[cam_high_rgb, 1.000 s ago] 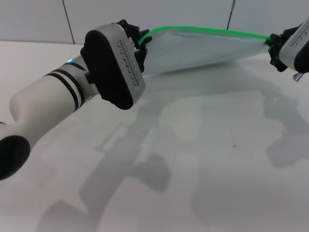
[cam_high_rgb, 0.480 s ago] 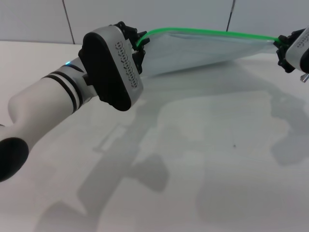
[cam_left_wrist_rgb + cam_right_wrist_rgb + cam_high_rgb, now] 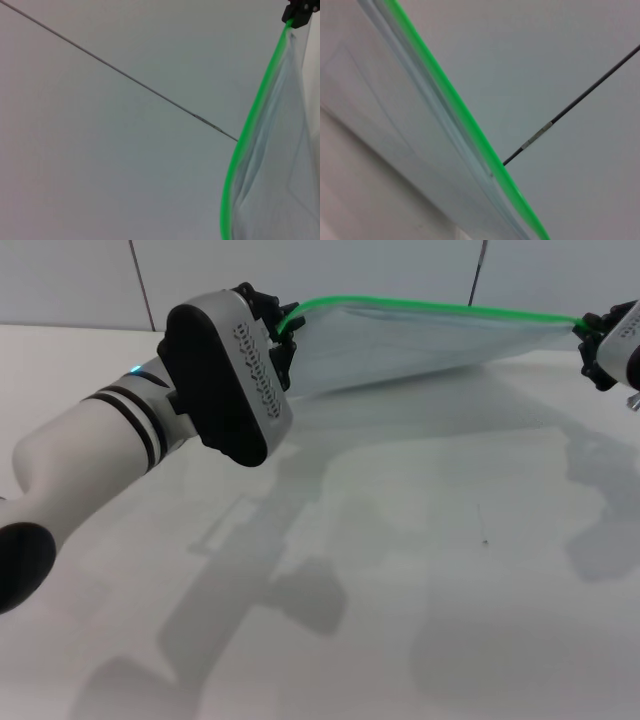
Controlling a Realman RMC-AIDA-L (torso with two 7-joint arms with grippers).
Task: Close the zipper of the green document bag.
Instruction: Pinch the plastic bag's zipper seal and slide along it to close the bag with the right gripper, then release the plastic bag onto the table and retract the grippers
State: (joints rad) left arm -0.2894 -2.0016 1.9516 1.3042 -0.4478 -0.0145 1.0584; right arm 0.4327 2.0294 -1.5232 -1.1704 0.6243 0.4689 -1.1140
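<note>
Aloft at the top of the head view, the bag (image 3: 420, 340) hangs stretched between two arms above the white desk (image 3: 420, 570), its zipper (image 3: 440, 308) uppermost and running from upper centre to the right edge. The left end effector (image 3: 285, 330) pinches the bag's left corner, at upper centre-left; the right end effector (image 3: 597, 340), at the far right edge, is pressed together on the opposite end of the strip. The slider cannot be made out in any view, so how much of the zip is closed cannot be told.

The risk, on this evidence, lies in tension: the strip bows upward near the left grip, and a harder pull apart could drag the thin plastic out of either pinch and drop the bag to the desk. Slack could instead let the strip buckle and jam the slider.

The left arm reaches diagonally from lower left, forearm raised, its broad wrist housing turned toward the camera. Of the right arm, only the wrist and black fingers (image 3: 590, 345) enter the frame, level with the bag's end
</note>
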